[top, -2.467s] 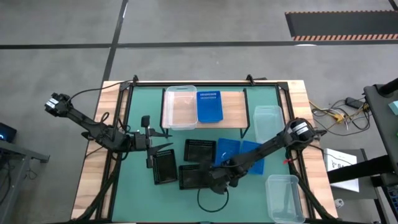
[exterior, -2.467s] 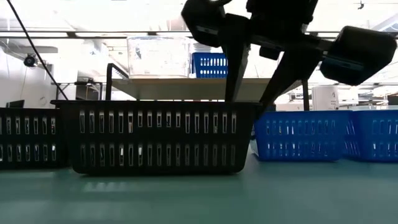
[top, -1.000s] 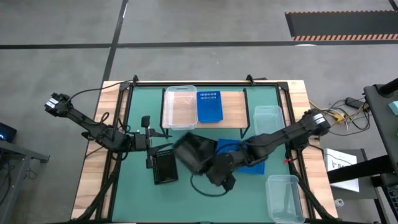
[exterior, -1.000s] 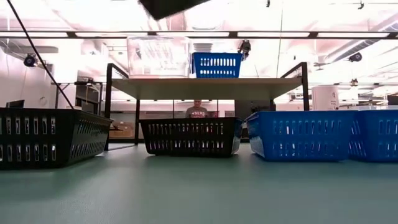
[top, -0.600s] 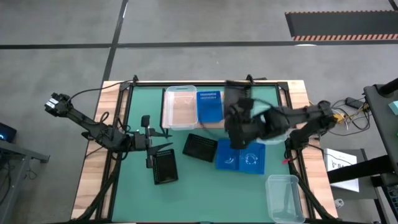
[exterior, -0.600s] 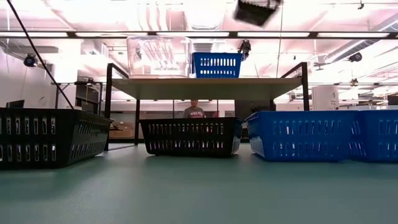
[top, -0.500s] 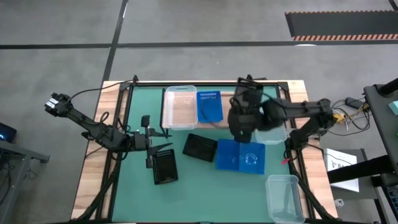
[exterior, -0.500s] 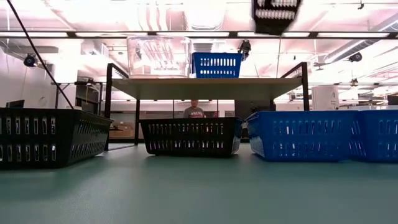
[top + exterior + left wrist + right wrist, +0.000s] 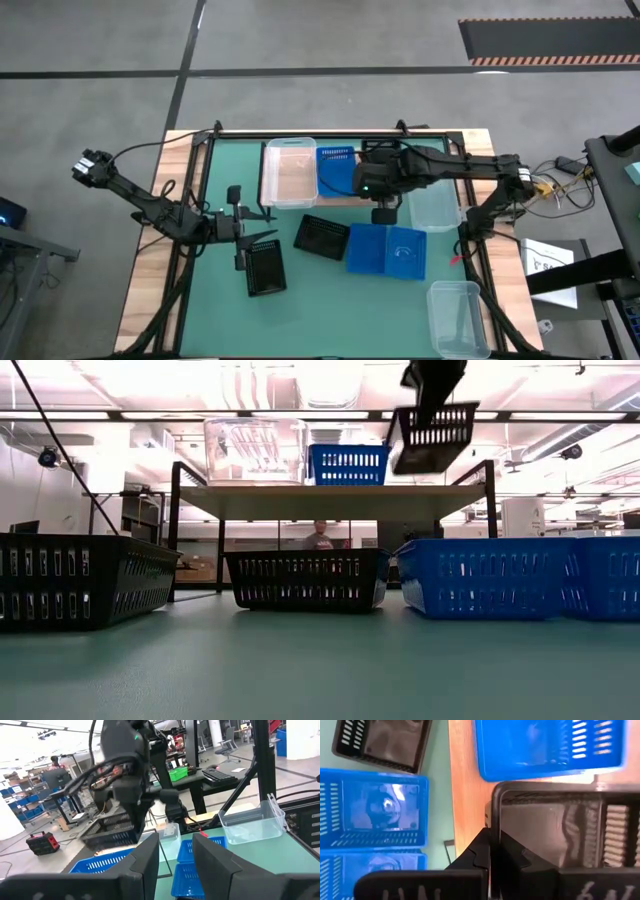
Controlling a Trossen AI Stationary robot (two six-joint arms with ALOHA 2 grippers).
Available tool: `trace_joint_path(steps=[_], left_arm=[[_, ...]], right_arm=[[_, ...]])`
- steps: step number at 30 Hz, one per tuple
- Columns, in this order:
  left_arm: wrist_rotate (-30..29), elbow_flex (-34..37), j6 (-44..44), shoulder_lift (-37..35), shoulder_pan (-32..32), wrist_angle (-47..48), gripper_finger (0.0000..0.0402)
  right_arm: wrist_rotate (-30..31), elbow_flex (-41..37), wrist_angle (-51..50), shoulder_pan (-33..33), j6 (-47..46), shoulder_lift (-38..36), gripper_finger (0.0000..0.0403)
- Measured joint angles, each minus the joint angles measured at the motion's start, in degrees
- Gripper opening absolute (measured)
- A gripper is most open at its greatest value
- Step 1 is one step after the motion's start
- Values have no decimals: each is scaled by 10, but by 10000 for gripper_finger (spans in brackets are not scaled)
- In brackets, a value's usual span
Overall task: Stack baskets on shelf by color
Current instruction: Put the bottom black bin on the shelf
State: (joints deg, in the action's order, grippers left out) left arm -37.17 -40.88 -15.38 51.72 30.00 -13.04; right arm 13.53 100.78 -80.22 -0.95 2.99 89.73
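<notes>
My right gripper (image 9: 430, 382) is shut on a black mesh basket (image 9: 430, 438) that hangs just above the right part of the shelf (image 9: 330, 500). A clear basket (image 9: 290, 172) and a blue basket (image 9: 337, 170) sit side by side on the shelf board. Two more black baskets (image 9: 322, 237) (image 9: 265, 268) rest on the green table, beside two blue ones (image 9: 367, 248) (image 9: 405, 252). My left gripper (image 9: 250, 240) waits open, high over the table's left side, next to the nearer black basket. My right gripper holds the black basket by the rim of one end wall (image 9: 495, 815), with one finger (image 9: 482, 851) outside the wall and the other (image 9: 515, 855) inside. The fingers come from above, pointing down. The basket hangs below them, slightly tilted and clear of the shelf board.
A clear basket (image 9: 432, 198) lies right of the shelf and another (image 9: 458, 318) at the table's near right corner. The shelf's black legs (image 9: 176, 530) stand on the table's far half. Bare green table (image 9: 330, 320) lies toward the near edge. A person (image 9: 318, 538) shows in the room behind.
My right gripper has carried the black basket up from the middle of the table toward the far edge and right. It then came down to just above the shelf's right part. The basket has turned about on the way and stays clear of everything.
</notes>
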Motion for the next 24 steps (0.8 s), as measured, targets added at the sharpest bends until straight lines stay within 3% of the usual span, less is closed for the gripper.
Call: trace_joint_path(steps=[8,24], left_arm=[[0,0,0,0,0,0,102],[0,0,0,0,0,0,102]], right_arm=[[-60,-28,67,-16,31,5,8],[-61,-53,73,-17,13,5,9]])
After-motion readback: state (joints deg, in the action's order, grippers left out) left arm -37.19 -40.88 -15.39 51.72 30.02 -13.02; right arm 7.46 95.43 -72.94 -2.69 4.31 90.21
